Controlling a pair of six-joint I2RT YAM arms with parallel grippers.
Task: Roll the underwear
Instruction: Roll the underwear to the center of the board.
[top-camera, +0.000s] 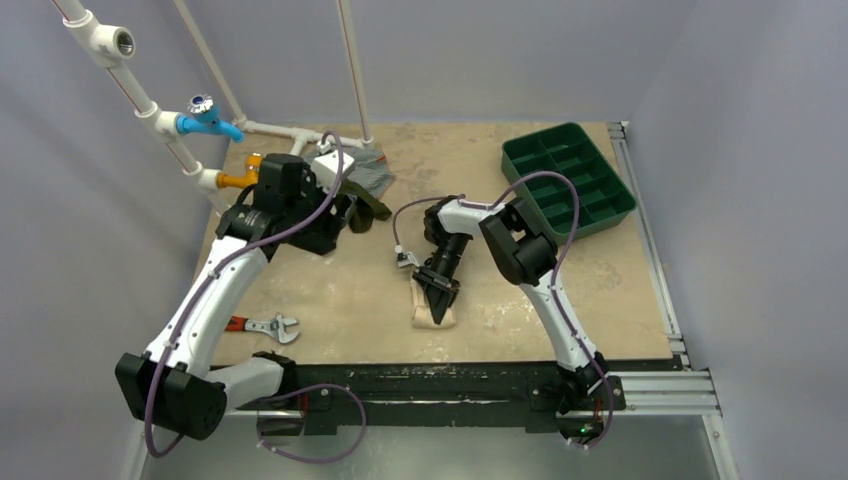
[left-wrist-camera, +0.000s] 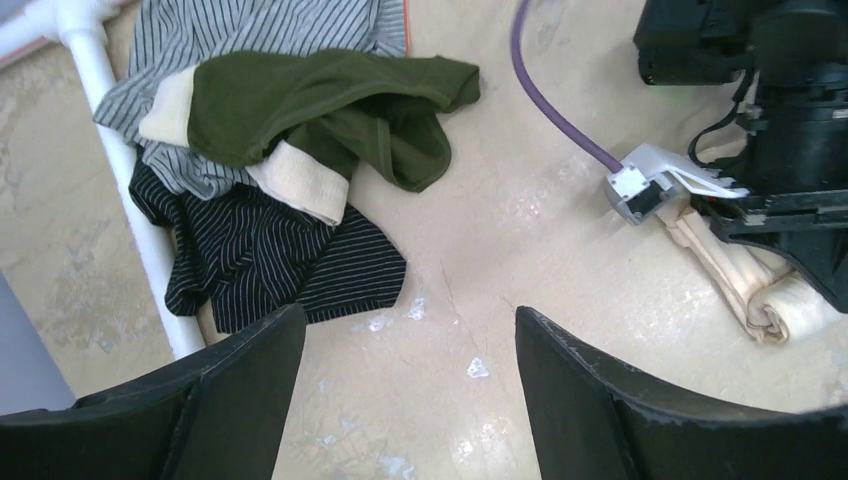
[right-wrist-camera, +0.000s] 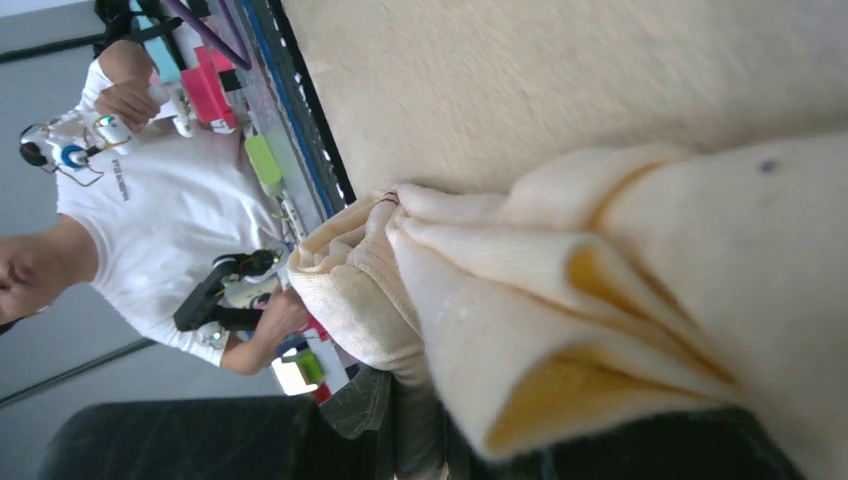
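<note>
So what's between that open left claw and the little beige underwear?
Mostly bare tabletop, in the left wrist view. The right arm's wrist camera, on a purple cable, is close beside the underwear; a pile of garments also lies before the left gripper.

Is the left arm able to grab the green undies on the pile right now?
Probably yes. The left gripper is open, and the olive-green garment lies uncovered on top of the pile just ahead of it. The right gripper, over at the underwear, is not in the way.
</note>
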